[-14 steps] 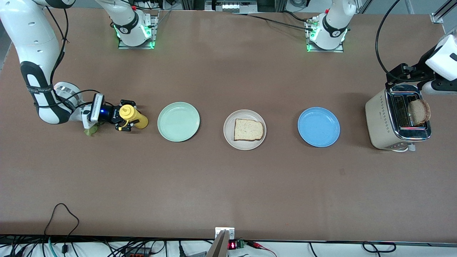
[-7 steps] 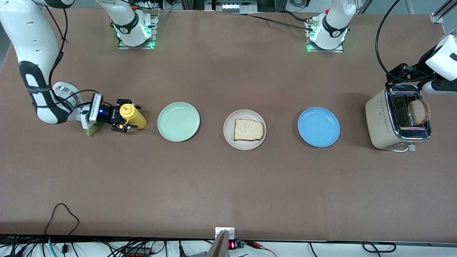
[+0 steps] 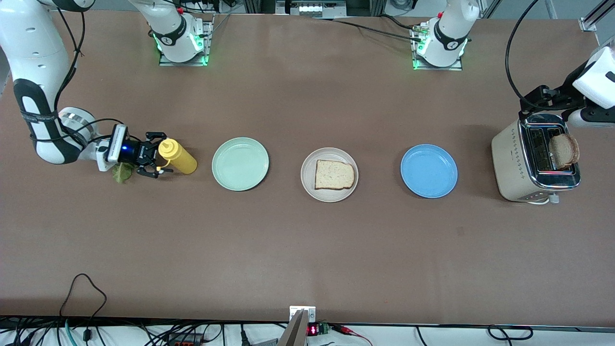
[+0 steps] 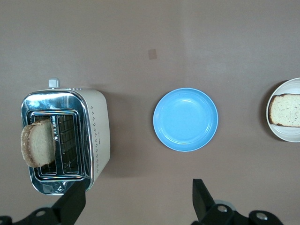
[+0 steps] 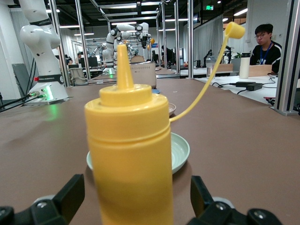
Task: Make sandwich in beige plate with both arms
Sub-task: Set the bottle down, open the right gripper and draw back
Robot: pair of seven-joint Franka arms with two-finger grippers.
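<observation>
The beige plate lies mid-table with one bread slice on it. A second slice sticks up from a toaster slot. A green lettuce leaf lies on the table under my right wrist. My right gripper is open, low at the table. Its fingers stand clear on either side of an upright yellow squeeze bottle, whose tethered cap hangs off. My left gripper waits open in the air over the toaster, holding nothing.
A mint-green plate sits between the bottle and the beige plate. A blue plate lies between the beige plate and the toaster. Cables run along the table edge nearest the front camera.
My right gripper opened off the yellow bottle and drew back toward the right arm's end of the table. The bottle stays standing. The left arm has not moved.
</observation>
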